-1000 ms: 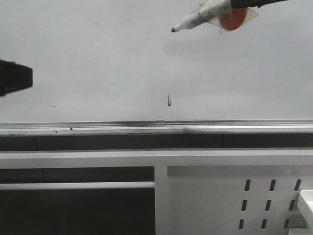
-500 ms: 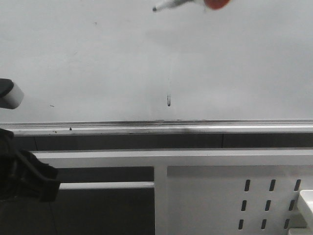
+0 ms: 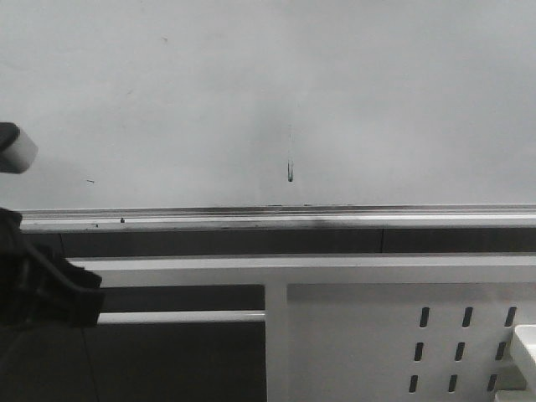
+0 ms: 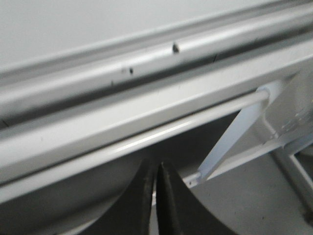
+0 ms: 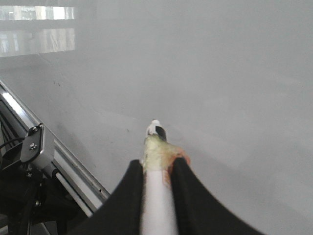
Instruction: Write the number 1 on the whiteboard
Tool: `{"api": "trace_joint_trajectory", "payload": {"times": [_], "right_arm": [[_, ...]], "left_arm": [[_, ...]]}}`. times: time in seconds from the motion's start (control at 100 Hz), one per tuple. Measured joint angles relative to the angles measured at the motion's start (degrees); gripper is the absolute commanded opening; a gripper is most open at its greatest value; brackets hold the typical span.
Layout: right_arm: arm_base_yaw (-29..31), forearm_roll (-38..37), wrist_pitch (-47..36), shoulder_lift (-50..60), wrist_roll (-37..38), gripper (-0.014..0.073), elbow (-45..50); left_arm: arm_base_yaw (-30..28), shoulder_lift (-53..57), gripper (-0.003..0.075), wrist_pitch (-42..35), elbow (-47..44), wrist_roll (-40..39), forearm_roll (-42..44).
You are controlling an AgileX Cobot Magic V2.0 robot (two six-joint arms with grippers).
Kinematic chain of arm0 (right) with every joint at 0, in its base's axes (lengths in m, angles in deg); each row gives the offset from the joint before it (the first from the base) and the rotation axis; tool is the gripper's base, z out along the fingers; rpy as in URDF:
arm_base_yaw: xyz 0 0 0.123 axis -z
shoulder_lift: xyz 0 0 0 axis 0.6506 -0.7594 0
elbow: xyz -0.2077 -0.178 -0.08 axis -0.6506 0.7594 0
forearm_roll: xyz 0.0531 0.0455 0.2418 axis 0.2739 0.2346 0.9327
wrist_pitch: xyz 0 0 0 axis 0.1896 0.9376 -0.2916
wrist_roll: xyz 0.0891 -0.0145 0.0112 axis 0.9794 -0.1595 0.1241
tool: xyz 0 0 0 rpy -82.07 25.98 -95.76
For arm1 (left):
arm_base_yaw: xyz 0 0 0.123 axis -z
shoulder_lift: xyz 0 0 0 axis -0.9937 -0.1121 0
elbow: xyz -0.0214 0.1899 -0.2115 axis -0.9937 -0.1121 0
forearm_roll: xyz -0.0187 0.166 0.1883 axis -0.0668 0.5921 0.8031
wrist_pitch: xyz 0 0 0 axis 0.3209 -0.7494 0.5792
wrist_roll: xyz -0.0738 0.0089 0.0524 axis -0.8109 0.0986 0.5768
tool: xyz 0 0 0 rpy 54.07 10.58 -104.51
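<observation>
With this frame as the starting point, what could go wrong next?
The 1 is short and faint, so it may not read as a digit. The right end effector holds the marker off the whiteboard; retracing could double the line. The left end effector, shut, sits near the rail and could bump it.

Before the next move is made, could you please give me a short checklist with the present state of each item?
1. Marker held: ok. The right gripper is shut on the white marker pen.
2. Pen tip visible: cannot tell; the front view does not show it.
3. Thin black vertical stroke on the pale grey-white whiteboard: ok, though faint and short.
4. Left gripper empty: ok, shut on nothing, near the silver metal tray rail.
5. Board in front of the stroke unobstructed: ok.
</observation>
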Motion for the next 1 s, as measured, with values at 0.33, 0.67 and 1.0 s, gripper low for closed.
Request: {"api": "trace_joint_trajectory", "payload": {"times": [0.33,0.67,1.0], "right_arm": [[0.0,4.6,-5.1,0.0,0.0,-0.0048,2.8],[0.0,6.8,-8.8,-2.2,-0.1,-0.0049,6.2],[0.0,7.2,-14.9,-8.4,-0.1,-0.0049,6.5]], "left_arm": [[0.0,17.1,-0.0020,-3.2,0.0,0.0,-0.1],[0.0,33.7,-0.0020,-3.9,0.0,-0.1,-0.2],[0.0,44.5,-0.0020,-4.4,-0.1,-0.1,-3.3]]}}
